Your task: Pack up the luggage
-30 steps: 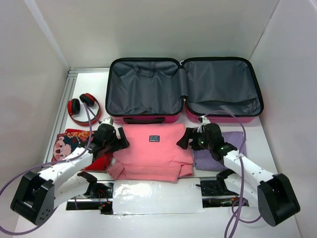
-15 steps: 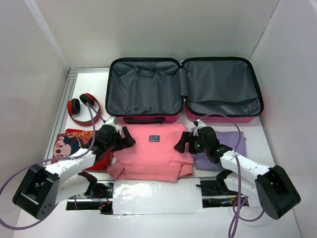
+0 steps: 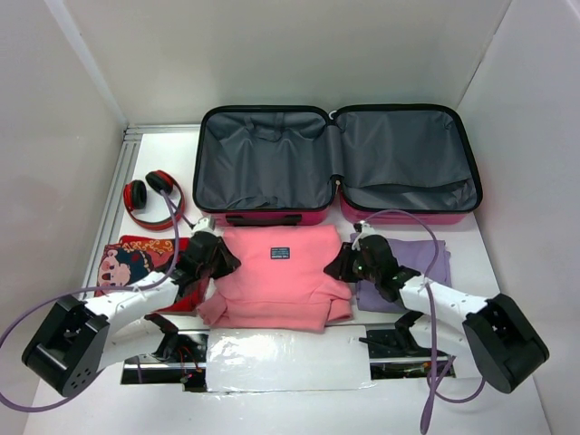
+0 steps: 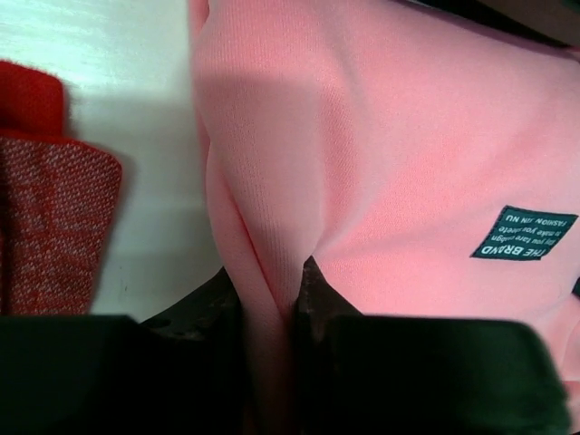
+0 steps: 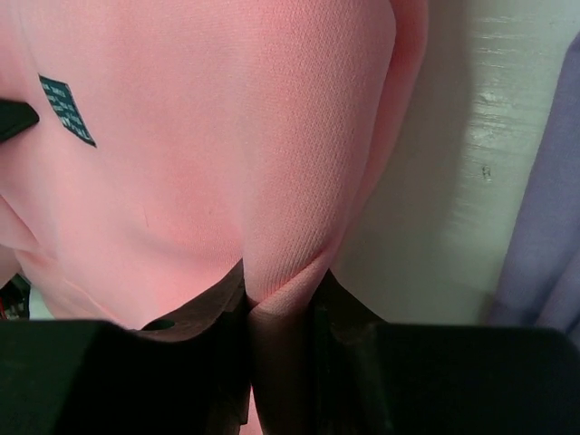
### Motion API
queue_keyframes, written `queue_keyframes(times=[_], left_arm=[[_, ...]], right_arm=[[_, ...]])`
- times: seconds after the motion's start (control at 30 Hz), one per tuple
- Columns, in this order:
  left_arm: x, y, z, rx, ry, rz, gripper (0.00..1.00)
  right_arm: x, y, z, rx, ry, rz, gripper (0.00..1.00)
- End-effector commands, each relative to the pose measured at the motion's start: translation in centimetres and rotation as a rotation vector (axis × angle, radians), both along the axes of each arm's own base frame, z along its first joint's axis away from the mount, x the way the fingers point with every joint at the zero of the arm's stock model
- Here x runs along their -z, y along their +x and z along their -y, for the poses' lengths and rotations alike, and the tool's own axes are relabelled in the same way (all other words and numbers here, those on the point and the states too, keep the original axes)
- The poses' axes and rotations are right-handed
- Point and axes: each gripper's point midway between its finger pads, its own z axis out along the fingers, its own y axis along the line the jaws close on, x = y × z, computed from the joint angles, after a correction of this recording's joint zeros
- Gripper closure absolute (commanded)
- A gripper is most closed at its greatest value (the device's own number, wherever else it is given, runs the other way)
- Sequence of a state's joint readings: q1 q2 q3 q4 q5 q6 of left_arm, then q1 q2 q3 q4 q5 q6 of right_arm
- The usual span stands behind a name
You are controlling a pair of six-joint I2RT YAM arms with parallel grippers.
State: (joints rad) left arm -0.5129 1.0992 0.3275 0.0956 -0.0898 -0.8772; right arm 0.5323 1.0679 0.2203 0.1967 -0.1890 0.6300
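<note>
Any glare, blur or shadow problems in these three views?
Top external: even light, glare on the shiny strip at the near edge. Left wrist: left tool dark, soft; label sharp. Right wrist: right tool dark, soft; pink sweater weave crisp.

The top camera looks down from the near edge over the whole table (image 3: pixel 163 154), while both wrist cameras sit close against the pink garment (image 3: pixel 276 276), apparently from opposite sides.

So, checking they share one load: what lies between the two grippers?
The folded pink sweater spans the whole stretch, pinched by the left gripper and the right gripper at its sides; the top view shows it.
</note>
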Motion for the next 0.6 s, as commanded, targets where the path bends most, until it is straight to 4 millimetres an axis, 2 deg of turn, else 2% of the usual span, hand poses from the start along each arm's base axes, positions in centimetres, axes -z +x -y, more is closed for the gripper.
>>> queue_keyframes(times=[0.0,0.03,0.13,0.17,0.27,0.3,0.33,0.37,0.4,0.43,0.47,0.5,0.53,0.57], left_arm=[[3.3,-4.2,-1.9,0.007,0.111,-0.183,1.0],[2.7,-4.4,-1.3,0.031,0.108,-0.172,1.0],[0.4,-4.4,-0.8,0.058,0.076,-0.103,1.0],[-1.5,-4.0,-0.2,0.078,0.039,-0.025,1.0],[-4.8,-3.2,0.0,0.087,-0.008,0.1,1.0],[-7.6,-2.6,0.1,0.088,-0.035,0.183,1.0],[-8.7,-2.4,0.0,0.084,-0.035,0.216,1.0],[-9.9,-2.0,-0.2,0.078,-0.028,0.251,1.0],[-10.5,-1.9,-0.5,0.085,0.0,0.264,1.0],[-13.0,-1.4,-0.4,0.08,-0.014,0.316,1.0],[-14.3,-1.1,-0.3,0.085,-0.018,0.344,1.0],[-15.3,-0.9,-0.5,0.09,-0.002,0.369,1.0],[-17.7,-0.3,-0.4,0.079,-0.012,0.415,1.0],[-18.9,0.1,-0.4,0.075,-0.007,0.436,1.0]], right_arm=[[0.6,-1.7,-0.1,-0.024,-0.017,-0.038,1.0],[-1.1,-1.2,-0.5,-0.024,0.014,0.011,1.0],[-4.1,-1.0,-1.3,-0.037,0.037,0.086,1.0],[-5.5,-1.1,-1.2,-0.038,0.047,0.127,1.0],[-9.4,-0.3,-1.4,-0.034,0.078,0.235,1.0],[-9.7,-0.4,-1.5,-0.037,0.07,0.23,1.0],[-10.7,-0.2,-1.6,-0.043,0.072,0.253,1.0],[-12.6,0.3,-1.7,-0.039,0.082,0.29,1.0],[-13.1,0.3,-2.0,-0.059,0.071,0.304,1.0],[-13.9,0.7,-2.1,-0.051,0.075,0.317,1.0],[-16.1,1.2,-2.5,-0.055,0.089,0.361,1.0],[-16.8,1.7,-2.7,-0.065,0.078,0.38,1.0],[-17.9,2.0,-3.1,-0.068,0.077,0.402,1.0],[-20.3,3.0,-3.6,-0.06,0.09,0.446,1.0]])
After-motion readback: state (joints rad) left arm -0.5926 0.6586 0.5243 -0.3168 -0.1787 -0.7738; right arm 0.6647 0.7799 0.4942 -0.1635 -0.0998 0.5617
